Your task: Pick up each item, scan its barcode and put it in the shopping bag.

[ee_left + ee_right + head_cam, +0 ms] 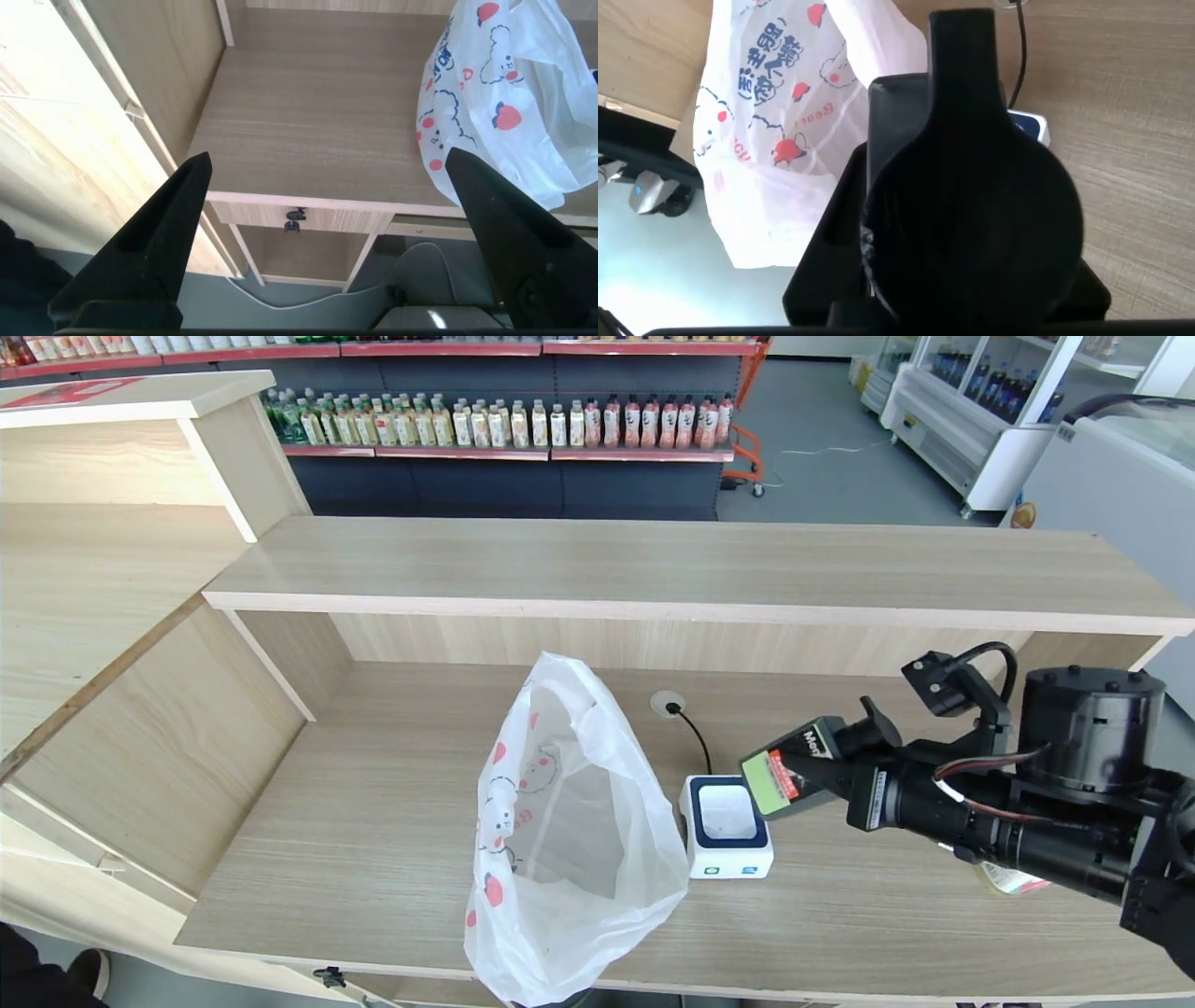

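The right pincer (834, 756) is clamped on a dark box (782, 775), which juts out past its tips with a green and red labelled end leading. That end hangs in the air just above the near corner of the scanner (726, 826), a small white block with a white window facing up, which sits on the table (373, 821) right below and ahead of the pincer. The shopping bag (569, 840) stands beyond the scanner, on its far side from this pincer, touching or nearly touching it, with its mouth open upward.

The left pincer (329, 163) is spread wide with nothing between its fingers. It hangs off the table's front edge, and the bag is near it to one side.

The step in hand looks like the scan: the box is held at the reader but not yet into the bag. Whether the barcode faces the window cannot be told. The next move would call for carrying the box on past the scanner, over the bag's mouth, and letting go only once it is well inside, since the thin plastic could fold or tip
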Controlling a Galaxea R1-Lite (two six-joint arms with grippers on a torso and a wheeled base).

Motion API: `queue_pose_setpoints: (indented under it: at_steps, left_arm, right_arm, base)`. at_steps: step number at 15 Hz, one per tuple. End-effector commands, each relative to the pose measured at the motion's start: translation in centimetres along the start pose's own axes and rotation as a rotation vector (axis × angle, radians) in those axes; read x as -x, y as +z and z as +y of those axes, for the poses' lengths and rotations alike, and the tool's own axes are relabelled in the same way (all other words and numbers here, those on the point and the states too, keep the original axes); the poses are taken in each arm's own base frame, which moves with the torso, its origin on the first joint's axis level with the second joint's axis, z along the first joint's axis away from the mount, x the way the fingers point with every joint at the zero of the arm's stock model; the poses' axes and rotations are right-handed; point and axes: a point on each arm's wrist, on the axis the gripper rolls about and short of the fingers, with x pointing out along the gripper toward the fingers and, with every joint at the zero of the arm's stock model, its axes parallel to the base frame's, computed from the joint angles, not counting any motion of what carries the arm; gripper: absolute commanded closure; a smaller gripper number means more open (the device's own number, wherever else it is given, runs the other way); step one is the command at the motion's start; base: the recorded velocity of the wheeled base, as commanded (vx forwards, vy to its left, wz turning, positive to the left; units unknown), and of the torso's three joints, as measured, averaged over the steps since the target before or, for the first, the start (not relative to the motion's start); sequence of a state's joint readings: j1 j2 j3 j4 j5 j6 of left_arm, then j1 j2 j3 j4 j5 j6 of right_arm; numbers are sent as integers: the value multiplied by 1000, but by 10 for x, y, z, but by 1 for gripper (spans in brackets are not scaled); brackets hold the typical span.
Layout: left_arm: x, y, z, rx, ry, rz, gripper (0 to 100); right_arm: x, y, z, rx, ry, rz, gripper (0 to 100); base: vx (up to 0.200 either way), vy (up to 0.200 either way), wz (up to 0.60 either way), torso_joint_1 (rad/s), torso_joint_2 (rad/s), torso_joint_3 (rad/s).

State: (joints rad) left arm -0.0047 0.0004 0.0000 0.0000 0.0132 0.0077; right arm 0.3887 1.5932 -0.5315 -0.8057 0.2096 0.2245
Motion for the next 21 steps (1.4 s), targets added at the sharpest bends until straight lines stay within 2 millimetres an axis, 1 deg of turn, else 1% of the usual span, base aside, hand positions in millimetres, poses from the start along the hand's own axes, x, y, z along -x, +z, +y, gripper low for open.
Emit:
queue_pose_setpoints:
  at_steps: [1,3,6,9,14,15,17,19,21]
  left_arm:
    - [0,0,0,0,1,0,0]
    - [0,0,0,-2,1,0,0]
    - [0,0,0,-3,1,0,0]
    - [0,0,0,-2,1,0,0]
    - [0,0,0,2,1,0,0]
    - [0,0,0,2,1,0,0]
    - [0,0,0,0,1,0,0]
    - [0,0,0,3,1,0,0]
    - [0,0,0,5,1,0,0]
  right_arm:
    - [18,8,6,11,11,-50,100]
    - [20,7,5,10,7,-49,100]
    - [21,1,4,4,5,-28,100]
    - [21,-2,4,2,4,-17,100]
    - [22,-3,4,2,8,-15,100]
    - [21,-4,4,2,10,-8,100]
    - [23,-13,4,-4,7,24,100]
    - [21,-22,4,-5,8,60,100]
    - [8,-26,1,46,4,91,100]
  base:
    - [0,0,0,0,0,0]
    - [0,0,0,0,0,0]
    - [-200,0,0,10,2,2]
    - [0,0,0,0,0,0]
    - [0,200,0,8,1,5]
    - [0,200,0,27,22,-2]
    - [0,200,0,-12,0,2]
    - [0,0,0,0,0,0]
    - [0,0,0,0,0,0]
